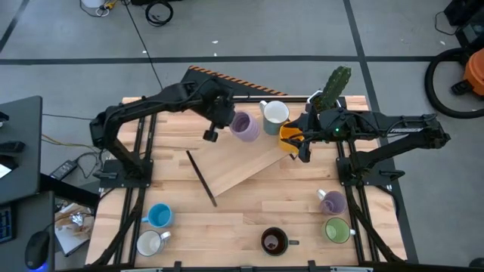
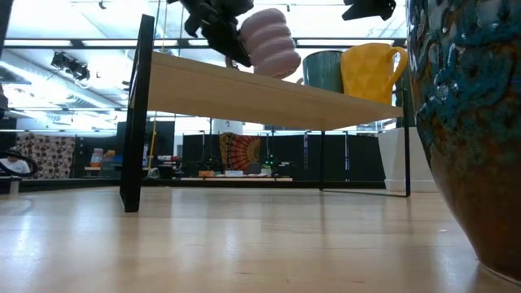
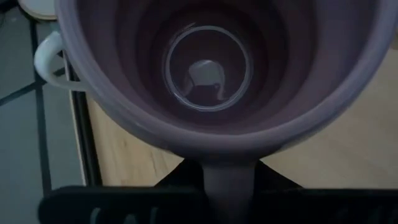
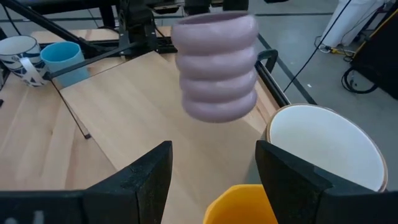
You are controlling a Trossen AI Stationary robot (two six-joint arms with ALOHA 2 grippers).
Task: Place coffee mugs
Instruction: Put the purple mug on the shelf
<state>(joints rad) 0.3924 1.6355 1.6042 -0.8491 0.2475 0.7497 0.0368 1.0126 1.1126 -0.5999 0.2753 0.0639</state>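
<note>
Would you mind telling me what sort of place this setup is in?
Probably a robotics lab or workshop: a grey sealed floor with loose cables, a desk with a keyboard and mouse beside the wooden table, and ceiling strip lights.

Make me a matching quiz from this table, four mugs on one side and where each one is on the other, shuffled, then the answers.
Things:
1. ribbed lavender mug
2. orange mug
3. blue mug
4. dark brown mug

Places:
A. near edge of the table, in the middle
B. on the raised shelf, under the open right gripper
C. held above the shelf by the left gripper
D. near left corner of the table, beside a white mug

Pairs: 1-C, 2-B, 3-D, 4-A
</note>
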